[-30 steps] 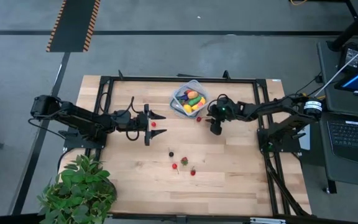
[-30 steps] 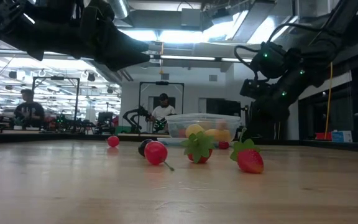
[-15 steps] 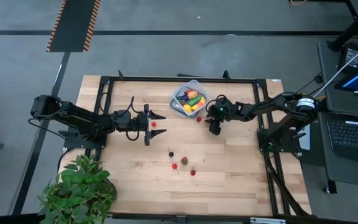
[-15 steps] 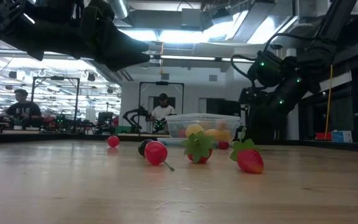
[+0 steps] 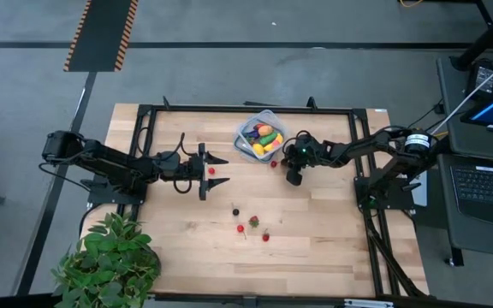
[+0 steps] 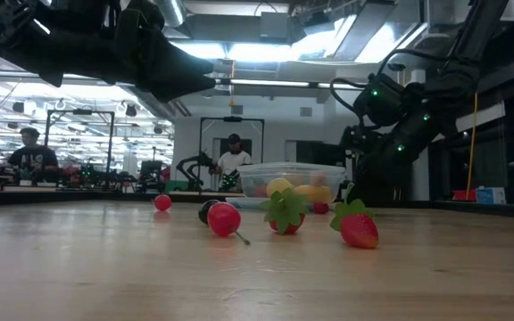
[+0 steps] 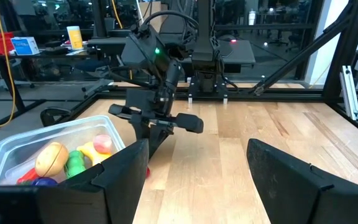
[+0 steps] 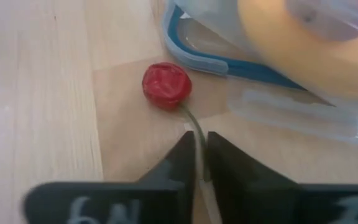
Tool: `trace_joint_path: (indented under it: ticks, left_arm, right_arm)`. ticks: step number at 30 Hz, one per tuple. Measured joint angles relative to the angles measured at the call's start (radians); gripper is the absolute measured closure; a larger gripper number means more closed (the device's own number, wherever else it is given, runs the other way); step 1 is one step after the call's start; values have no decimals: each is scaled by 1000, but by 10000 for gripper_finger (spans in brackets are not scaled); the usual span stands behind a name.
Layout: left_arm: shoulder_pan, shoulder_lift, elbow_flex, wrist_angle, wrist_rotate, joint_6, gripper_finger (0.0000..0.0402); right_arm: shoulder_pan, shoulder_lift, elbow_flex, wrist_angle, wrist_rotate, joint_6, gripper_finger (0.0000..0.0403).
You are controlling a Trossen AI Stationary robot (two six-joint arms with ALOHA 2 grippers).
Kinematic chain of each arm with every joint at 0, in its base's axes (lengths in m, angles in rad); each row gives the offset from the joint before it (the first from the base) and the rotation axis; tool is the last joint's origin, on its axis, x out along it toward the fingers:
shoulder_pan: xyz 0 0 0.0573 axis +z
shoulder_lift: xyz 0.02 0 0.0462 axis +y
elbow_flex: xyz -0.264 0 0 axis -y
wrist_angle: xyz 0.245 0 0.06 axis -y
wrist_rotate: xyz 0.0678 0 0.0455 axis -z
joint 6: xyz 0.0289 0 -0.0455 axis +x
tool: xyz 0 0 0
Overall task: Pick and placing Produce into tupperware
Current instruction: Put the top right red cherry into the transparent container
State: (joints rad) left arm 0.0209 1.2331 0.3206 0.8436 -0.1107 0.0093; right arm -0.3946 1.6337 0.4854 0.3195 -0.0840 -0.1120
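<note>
The right gripper (image 8: pixel 197 163) pinches the cherry's (image 8: pixel 166 84) thin stem to lift it into the tupperware (image 8: pixel 241 59) just beside it.

The left gripper (image 7: pixel 197 171) waits, wide apart and empty.

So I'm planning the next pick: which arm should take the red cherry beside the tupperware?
The right. Its hand is already pinched on the stem of the cherry beside the tupperware. The left hand waits open, farther off.

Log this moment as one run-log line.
right gripper: shut on thin stem of small red cherry, beside clear blue-rimmed plastic container | left gripper: open, waiting mid-table | loose pieces remain
</note>
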Motion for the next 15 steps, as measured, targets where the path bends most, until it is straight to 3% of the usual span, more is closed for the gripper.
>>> trace_joint_path:
  ticks: [3, 15]
  left_arm:
    - [0, 0, 0, 0, 0, 0, 134]
    - [0, 0, 0, 0, 0, 0, 134]
  right_arm:
    - [-1, 0, 0, -2, 3, 2, 394]
    - [1, -38, -4, -51, -73, 24, 400]
